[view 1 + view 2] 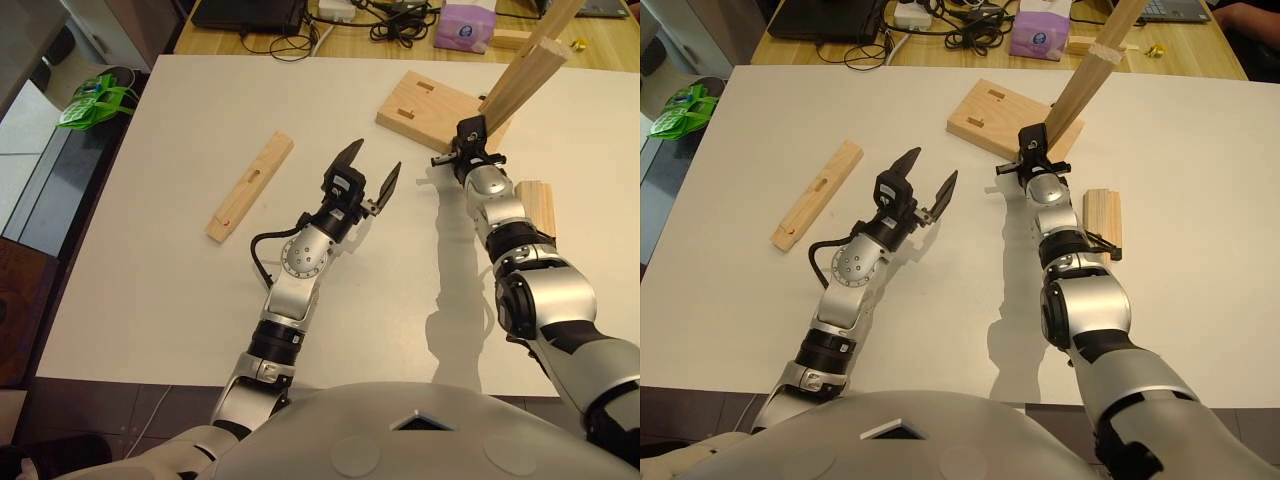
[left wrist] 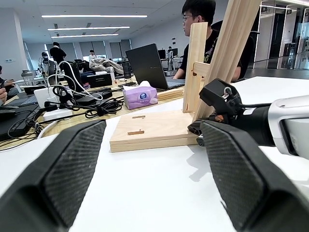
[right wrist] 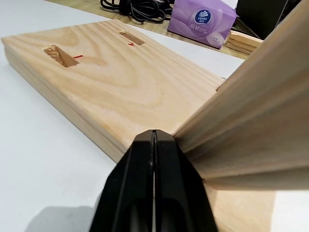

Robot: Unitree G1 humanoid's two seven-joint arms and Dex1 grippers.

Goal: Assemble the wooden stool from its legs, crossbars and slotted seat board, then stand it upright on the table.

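The slotted seat board lies flat at the back of the white table. From its near right end a wooden leg rises, tilted away to the right; the left wrist view shows it joined by a short crossbar to a second, upright leg. My right gripper is shut, its fingertips pressed together against the tilted leg's base at the board's edge. My left gripper stands open and empty over mid-table, left of the board and facing it.
A slotted wooden bar lies at the left of the table. A short wooden piece rests beside my right forearm. Behind the table's far edge are a tissue pack, cables and a laptop.
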